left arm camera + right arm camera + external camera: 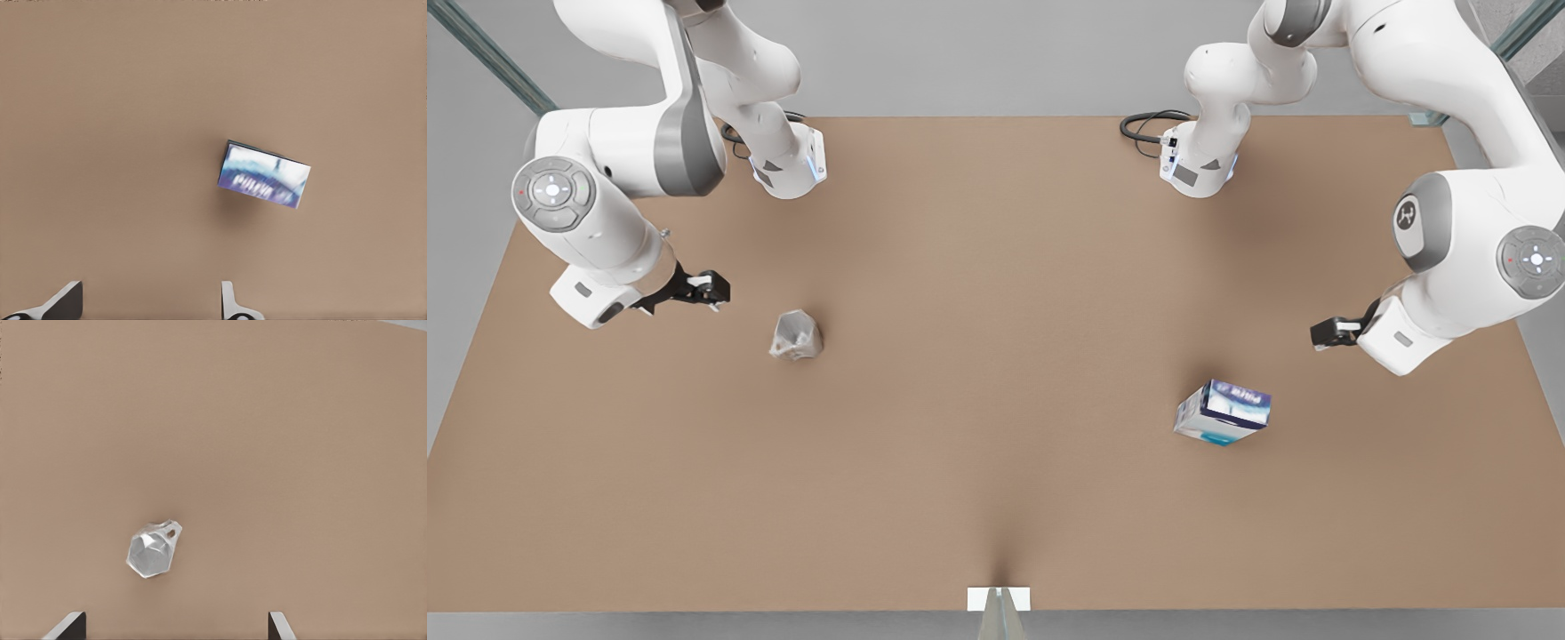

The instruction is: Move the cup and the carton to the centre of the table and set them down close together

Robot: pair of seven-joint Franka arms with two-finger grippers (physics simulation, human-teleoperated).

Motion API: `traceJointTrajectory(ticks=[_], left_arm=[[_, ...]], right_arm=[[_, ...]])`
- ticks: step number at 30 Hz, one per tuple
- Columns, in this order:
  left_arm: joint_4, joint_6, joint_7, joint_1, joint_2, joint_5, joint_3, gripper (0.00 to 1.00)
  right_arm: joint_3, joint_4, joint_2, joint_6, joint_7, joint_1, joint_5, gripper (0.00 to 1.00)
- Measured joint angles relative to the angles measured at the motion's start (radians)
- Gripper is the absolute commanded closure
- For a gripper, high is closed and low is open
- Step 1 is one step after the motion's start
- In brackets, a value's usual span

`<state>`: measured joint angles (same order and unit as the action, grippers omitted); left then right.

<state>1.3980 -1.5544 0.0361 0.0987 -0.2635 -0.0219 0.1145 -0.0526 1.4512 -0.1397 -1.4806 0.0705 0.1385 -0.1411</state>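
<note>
The cup [795, 336], faceted and whitish-grey, stands on the table [996, 293] toward the front view's left; it appears again as the cup [154, 550]. My right gripper [710, 290] hovers just left of it and a little farther back, open and empty, with its fingertips apart around the gripper [175, 628] midpoint. The carton [1223, 412], printed dark blue, white and teal, lies toward the front view's right, also visible as the carton [264, 174]. My left gripper [1327, 333] hangs to its right and farther back, open with nothing in it [148, 307].
Both arm bases [790, 164] [1199, 164] stand at the table's far edge, with a black cable [1145, 124] beside the right one. A small white marker [998, 598] sits at the near edge. Bare tabletop lies between the cup and the carton.
</note>
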Motion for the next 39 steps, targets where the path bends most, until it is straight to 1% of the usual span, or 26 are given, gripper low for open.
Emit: traceJointTrajectory(ticks=[1,2,4,5,6,7,8,9,10,13,16,19,20,24,26,27,28,29,33,36,37,39], left_arm=[[-0.003,0.005,-0.008,0.004,0.000,0.000,-0.005,0.00],[-0.004,0.002,-0.008,0.003,-0.002,0.000,-0.015,0.00],[-0.010,-0.007,0.058,0.027,-0.015,-0.012,-0.031,0.00],[-0.020,-0.014,0.094,0.033,-0.038,-0.020,-0.046,0.00],[-0.056,-0.041,0.243,0.031,-0.075,-0.028,-0.047,0.00],[-0.065,-0.052,0.398,0.017,-0.096,-0.032,-0.046,0.00],[-0.069,-0.108,0.442,0.029,-0.098,-0.035,-0.047,0.00],[-0.071,-0.118,0.613,0.029,-0.112,-0.036,-0.048,0.00],[-0.073,-0.176,0.809,0.027,-0.121,-0.037,-0.049,0.00],[-0.074,-0.205,1.234,0.023,-0.105,-0.025,-0.077,0.00],[-0.095,-0.192,1.535,0.026,-0.091,0.017,-0.152,0.00],[-0.069,-0.174,1.544,0.036,-0.098,0.015,-0.181,0.00],[-0.067,-0.180,1.535,0.042,-0.099,-0.004,-0.184,0.00],[-0.062,-0.241,1.626,0.019,-0.118,-0.064,-0.185,0.00],[-0.005,-0.248,1.643,-0.023,-0.111,-0.079,-0.185,0.00],[0.005,-0.286,1.641,-0.012,-0.119,-0.084,-0.185,0.00],[0.052,-0.357,1.645,-0.008,-0.116,-0.088,-0.185,0.00],[0.071,-0.374,1.645,-0.008,-0.115,-0.090,-0.186,0.00],[0.076,-0.400,1.636,0.012,-0.166,-0.088,-0.187,0.00],[0.095,-0.430,1.641,0.010,-0.172,-0.084,-0.187,0.00],[0.107,-0.439,1.642,0.005,-0.171,-0.083,-0.187,0.00],[0.179,-0.466,1.643,-0.014,-0.146,-0.088,-0.185,0.00]], right_arm=[[-0.001,0.000,-0.006,-0.001,0.003,-0.002,0.000,0.00],[-0.001,-0.001,-0.043,-0.006,0.033,0.007,0.000,0.00],[-0.011,0.025,-0.119,-0.021,0.158,0.036,0.018,0.00],[-0.015,0.053,-0.153,-0.062,0.249,0.060,0.052,0.00],[-0.032,0.191,-0.136,-0.206,0.353,0.065,0.072,0.00],[-0.067,0.270,-0.128,-0.282,0.452,0.071,0.075,0.00],[-0.088,0.343,-0.113,-0.352,0.518,0.071,0.084,0.00],[-0.098,0.410,-0.084,-0.408,0.530,0.070,0.108,0.00],[-0.099,0.483,-0.057,-0.458,0.531,0.065,0.123,0.00],[-0.099,0.606,-0.035,-0.555,0.531,0.057,0.147,0.00],[-0.099,0.700,-0.040,-0.655,0.520,0.039,0.147,0.00],[-0.099,0.725,-0.060,-0.686,0.500,0.036,0.147,0.00],[-0.098,0.732,-0.060,-0.687,0.429,0.030,0.146,0.00],[-0.099,0.754,-0.080,-0.723,0.391,0.007,0.147,0.00],[-0.098,0.760,-0.080,-0.737,0.390,0.009,0.147,0.00],[-0.099,0.771,-0.080,-0.754,0.390,0.008,0.147,0.00],[-0.099,0.775,-0.085,-0.766,0.390,0.009,0.147,0.00],[-0.098,0.773,-0.090,-0.768,0.390,0.009,0.147,0.00],[-0.098,0.771,-0.114,-0.780,0.391,0.009,0.147,0.00],[-0.098,0.768,-0.135,-0.784,0.391,0.005,0.149,0.00],[-0.098,0.768,-0.139,-0.784,0.390,0.000,0.149,0.00],[-0.098,0.767,-0.158,-0.799,0.390,-0.009,0.147,0.00]])
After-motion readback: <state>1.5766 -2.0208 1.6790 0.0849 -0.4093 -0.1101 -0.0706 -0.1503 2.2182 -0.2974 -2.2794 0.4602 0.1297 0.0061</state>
